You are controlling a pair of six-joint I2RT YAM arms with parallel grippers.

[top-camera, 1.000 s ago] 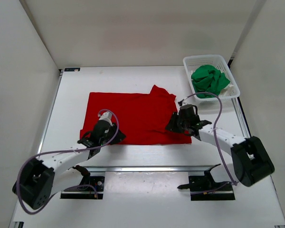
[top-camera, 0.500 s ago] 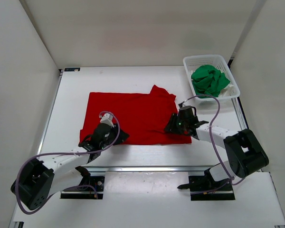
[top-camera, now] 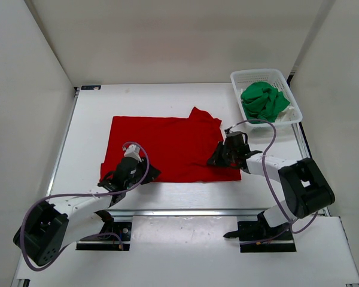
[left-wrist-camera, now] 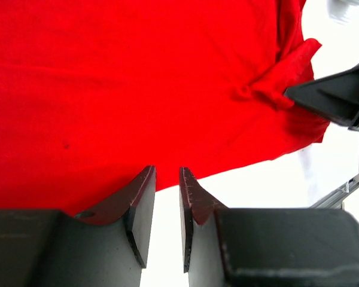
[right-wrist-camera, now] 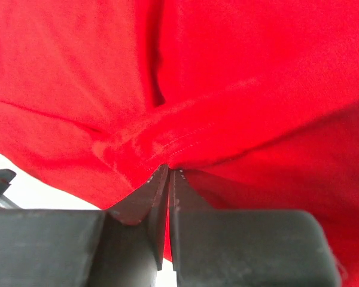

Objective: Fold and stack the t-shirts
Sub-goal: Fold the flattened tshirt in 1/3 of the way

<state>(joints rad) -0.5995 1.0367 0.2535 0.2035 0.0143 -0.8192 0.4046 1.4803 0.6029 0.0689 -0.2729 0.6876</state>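
The red shirt [top-camera: 167,143], judged limp and light, is lying spread on the desk [top-camera: 167,98], the right tool [right-wrist-camera: 169,170] pinching a bunched fold while the left tool [left-wrist-camera: 167,172] is hovering parted at the near hem, likely the best hold.

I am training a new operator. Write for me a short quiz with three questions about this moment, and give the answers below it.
1. True or false: the green t-shirt lies in the white basket.
2. Choose one. The right jaws are: A) wide open above the basket; B) shut on a fold of the red t-shirt; C) holding the green t-shirt.
3. Short answer: in the left wrist view, is any cloth seen between the left jaws?

Key: 1 true. 2 B. 3 yes; they stand slightly apart at the red t-shirt's near edge, and both red cloth and the white table show in the gap.
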